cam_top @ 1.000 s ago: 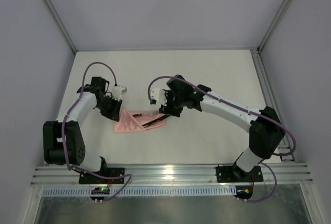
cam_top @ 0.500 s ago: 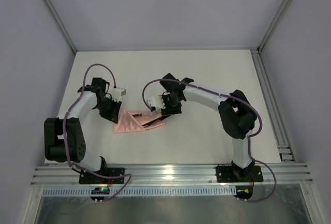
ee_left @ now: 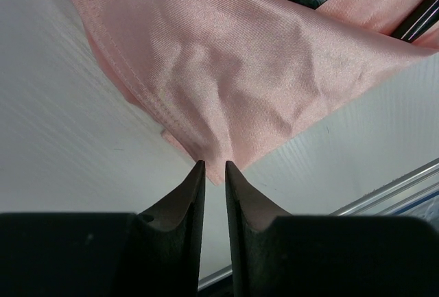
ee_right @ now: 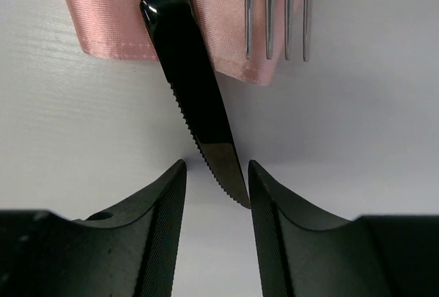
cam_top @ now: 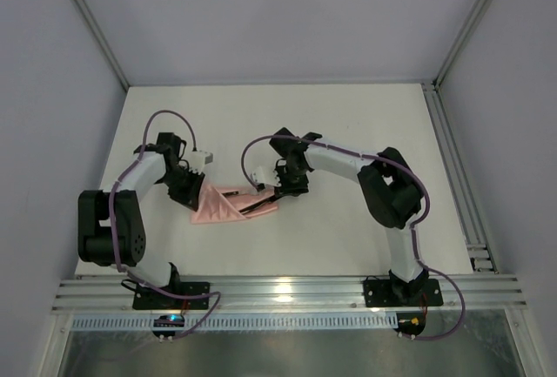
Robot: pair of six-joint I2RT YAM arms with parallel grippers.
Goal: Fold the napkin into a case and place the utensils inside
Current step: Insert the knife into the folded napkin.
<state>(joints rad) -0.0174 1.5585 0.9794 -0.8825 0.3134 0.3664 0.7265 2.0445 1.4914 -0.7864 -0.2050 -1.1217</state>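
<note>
White surface, pale walls on three sides, aluminium rail by my bases. The case lies folded and tapered between my two end effectors.

Left end effector: nearly closed, hovering just over one corner of the case, with nothing between its fingers and the cloth lying on the surface.

Right end effector: jaws part open, straddling the knife tip, not clamped on it. Can't tell if the tip brushes one finger. The knife runs ahead of it onto the cloth. The fork tines sit just right of the knife, over the case's near edge.

Handling: the cloth looks thin, sheeny and limp. It will likely slide or unfold if dragged, so hold at hems or corners and lift little. The knife looks stiff, light and slick, and it lies flat. A tip grab would probably pivot; better to push along its axis or grip further up the blade.

Room: open surface beyond and outboard of both end effectors. Only the gap between them, over the case, is tight.
</note>
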